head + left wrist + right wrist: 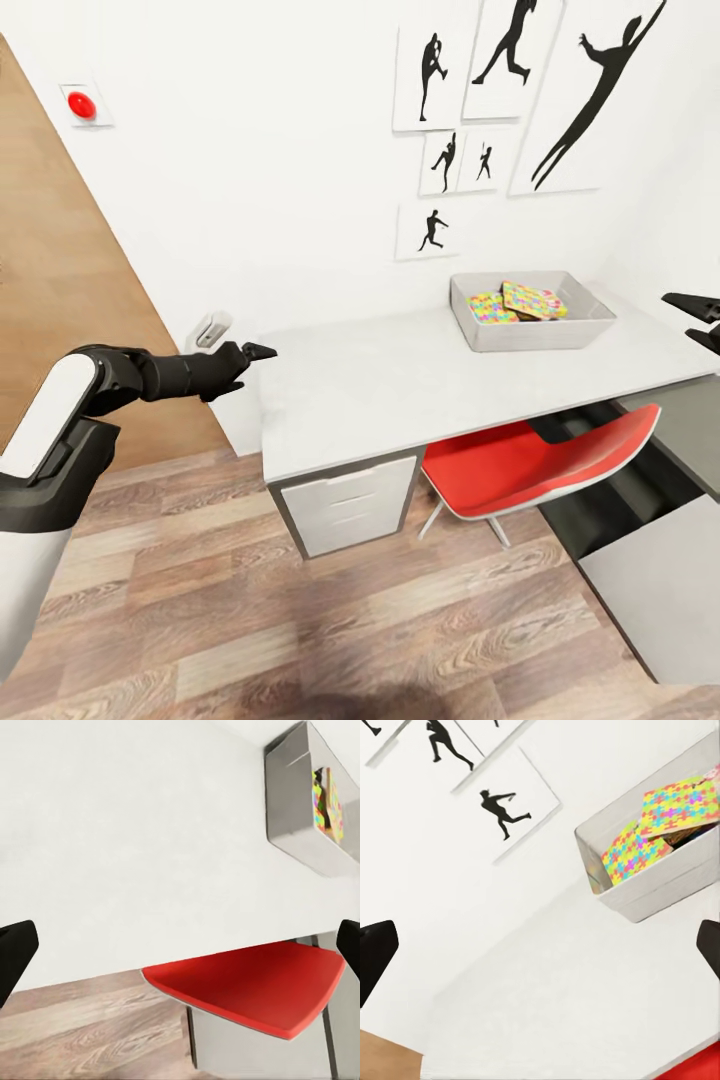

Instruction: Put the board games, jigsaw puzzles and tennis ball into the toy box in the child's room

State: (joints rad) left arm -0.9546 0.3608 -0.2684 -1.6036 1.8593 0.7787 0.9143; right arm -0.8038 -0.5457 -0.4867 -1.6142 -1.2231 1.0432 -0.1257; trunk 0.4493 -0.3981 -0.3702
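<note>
Two jigsaw puzzles [520, 302] lie inside the toy box [530, 333], one tilted over the other, and that pale grey bin sits toward the far right of the light grey surface [400, 390], close to the white wall hung with black silhouette posters [520, 95]. The rest of the desk top around the bin is bare. A red chair [520, 465] is tucked under the front edge, beside the white drawers [345, 505]. The left arm reaches out level near the surface's left corner, its left claw [250, 355] holding nothing, fingers spread apart in the wrist view. The right claw [700, 322] pokes in at the right edge, just beside the bin, likewise spread and empty.
</note>
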